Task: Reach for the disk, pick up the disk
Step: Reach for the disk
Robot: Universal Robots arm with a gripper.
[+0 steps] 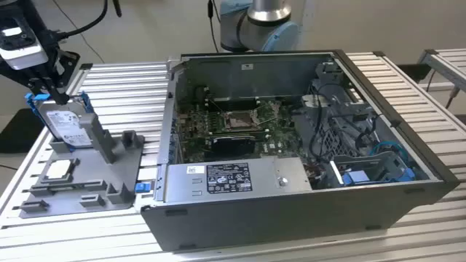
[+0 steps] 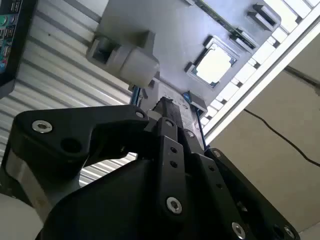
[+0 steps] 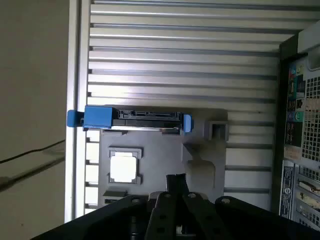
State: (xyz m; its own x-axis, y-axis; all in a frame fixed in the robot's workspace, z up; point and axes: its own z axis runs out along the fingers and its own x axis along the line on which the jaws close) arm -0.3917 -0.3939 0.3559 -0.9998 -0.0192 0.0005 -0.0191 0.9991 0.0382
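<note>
Reaching at the exterior view's upper left, the tool [image 1: 52, 96], open or closed I cannot tell, hangs atop the disk [image 1: 69, 127] upright in the grey stand [image 1: 109, 177]; gripping needs its thin edge centred.

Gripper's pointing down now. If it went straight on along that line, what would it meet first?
Most likely the top edge of the disk, which stands upright in the grey stand right below the gripper in the exterior view. Depth is unclear, so it might land just beside that edge.
</note>
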